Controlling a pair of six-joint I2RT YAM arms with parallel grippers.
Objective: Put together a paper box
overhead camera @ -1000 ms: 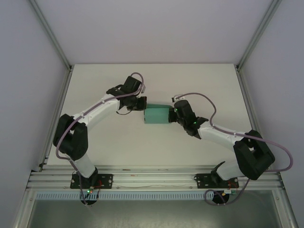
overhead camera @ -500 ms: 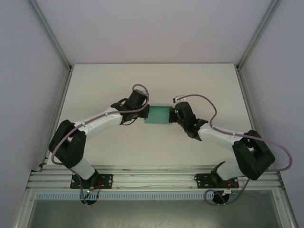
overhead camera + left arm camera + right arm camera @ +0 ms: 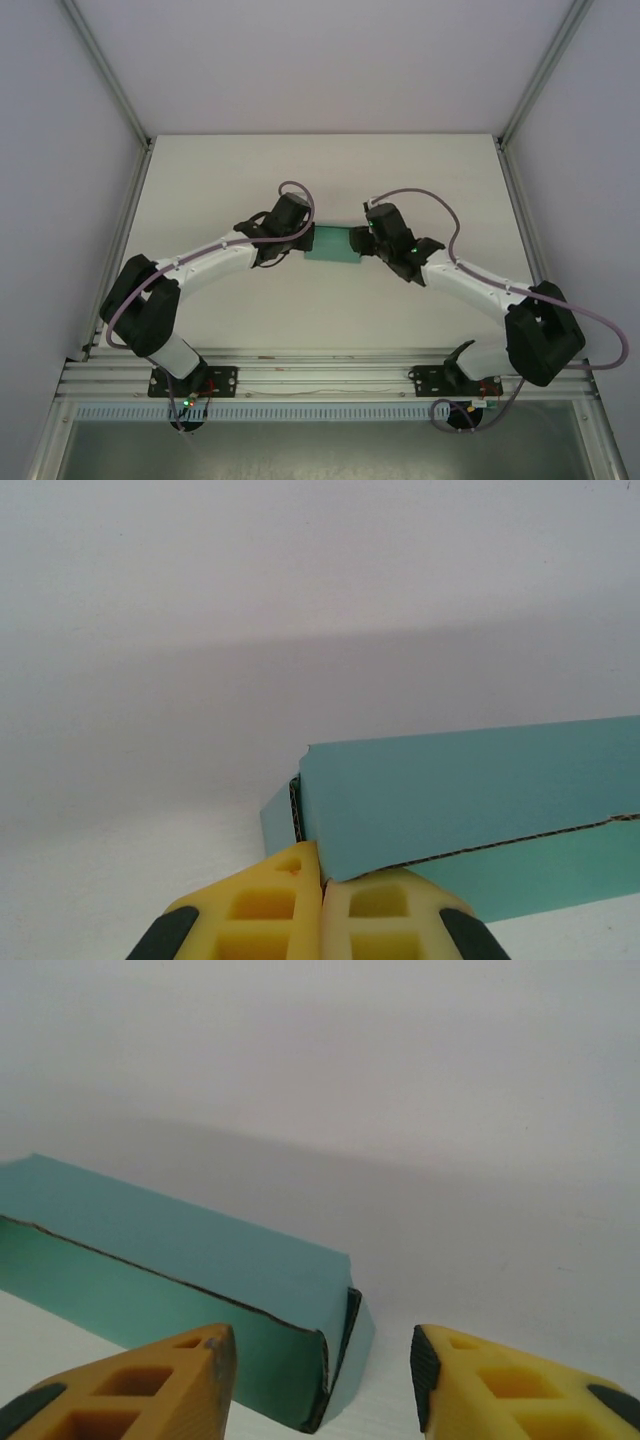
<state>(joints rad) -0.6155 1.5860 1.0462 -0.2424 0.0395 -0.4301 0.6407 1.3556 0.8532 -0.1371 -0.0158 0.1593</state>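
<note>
Two arms meet at the teal box above the middle of the white tabletop

The box (image 3: 334, 245) is held up above the centre of the tabletop (image 3: 200, 180), well clear of all four edges, with an arm at each short end. The left gripper (image 3: 306, 240) has its yellow fingers (image 3: 270, 915) pressed together, tips right against the box's left end; card is pinched between them. The right gripper (image 3: 320, 1365) stands with its fingers apart, the box's right corner sitting between them. The surface is plain matte white. Pale grey walls (image 3: 330, 60) close in the far side and both flanks, framed by aluminium posts (image 3: 105, 70), and a metal rail (image 3: 320, 375) carrying both arm bases runs along the near edge.
</note>
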